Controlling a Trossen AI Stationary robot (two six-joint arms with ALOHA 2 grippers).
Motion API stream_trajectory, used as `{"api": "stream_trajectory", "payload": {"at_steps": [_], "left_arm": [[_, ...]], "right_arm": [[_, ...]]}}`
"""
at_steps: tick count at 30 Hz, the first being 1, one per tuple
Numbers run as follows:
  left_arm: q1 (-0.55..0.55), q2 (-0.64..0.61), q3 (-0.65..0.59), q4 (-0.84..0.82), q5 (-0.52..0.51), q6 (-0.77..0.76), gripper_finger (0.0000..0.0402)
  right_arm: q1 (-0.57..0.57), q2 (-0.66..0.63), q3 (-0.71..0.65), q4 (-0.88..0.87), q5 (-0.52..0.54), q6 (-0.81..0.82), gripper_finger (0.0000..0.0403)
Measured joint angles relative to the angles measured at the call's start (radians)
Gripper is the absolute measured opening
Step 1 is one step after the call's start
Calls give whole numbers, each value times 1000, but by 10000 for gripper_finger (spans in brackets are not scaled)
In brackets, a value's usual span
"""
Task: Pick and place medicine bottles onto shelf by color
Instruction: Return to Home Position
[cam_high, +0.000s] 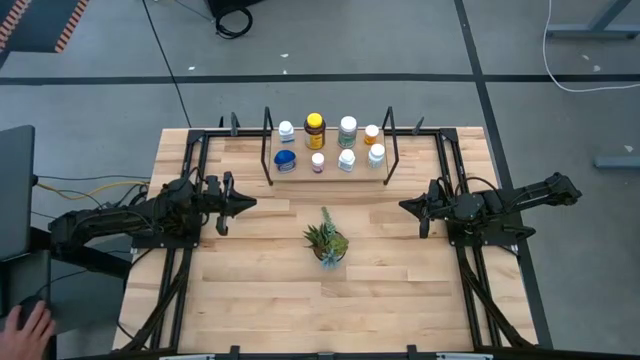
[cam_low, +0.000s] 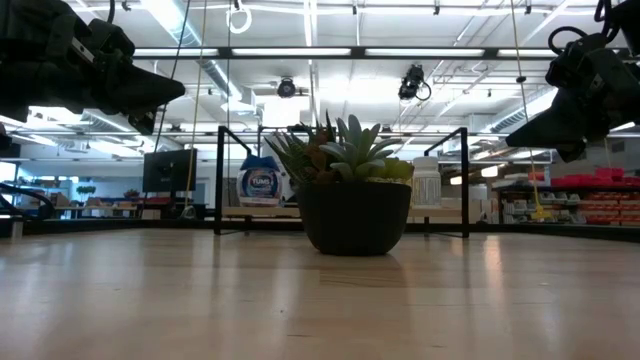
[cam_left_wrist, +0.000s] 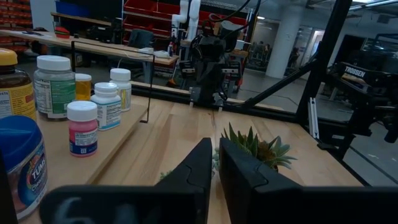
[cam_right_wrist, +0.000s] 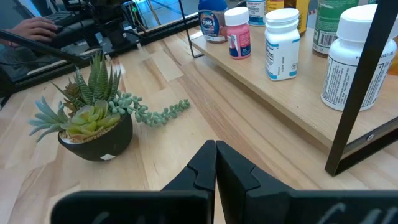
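Note:
All the medicine bottles stand upright on the low wooden shelf (cam_high: 300, 173) at the table's far middle. The back row holds a white-capped bottle (cam_high: 286, 130), the yellow-lidded dark jar (cam_high: 314, 130), a green-labelled bottle (cam_high: 347, 130) and the orange bottle (cam_high: 371, 133). The front row holds the blue bottle (cam_high: 285, 160), a small pink bottle (cam_high: 318, 162) and two white bottles (cam_high: 346, 160) (cam_high: 376, 155). My left gripper (cam_high: 245, 203) is shut and empty, left of the shelf and nearer. My right gripper (cam_high: 405, 206) is shut and empty, right of the shelf and nearer. Both hover above the table.
A small spiky green plant in a dark pot (cam_high: 326, 240) stands mid-table between the two grippers, nearer than the shelf. Black wire uprights (cam_high: 390, 140) stand at the shelf's ends. A black frame (cam_high: 200, 135) runs along the table's edges. A person's hand (cam_high: 30, 325) shows off the table's near left.

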Motion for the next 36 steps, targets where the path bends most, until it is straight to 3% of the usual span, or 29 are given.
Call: {"api": "stream_trajectory", "payload": {"at_steps": [36], "left_arm": [[0, 0, 0, 0, 0, 0, 34]], "right_arm": [[0, 0, 0, 0, 0, 0, 17]]}}
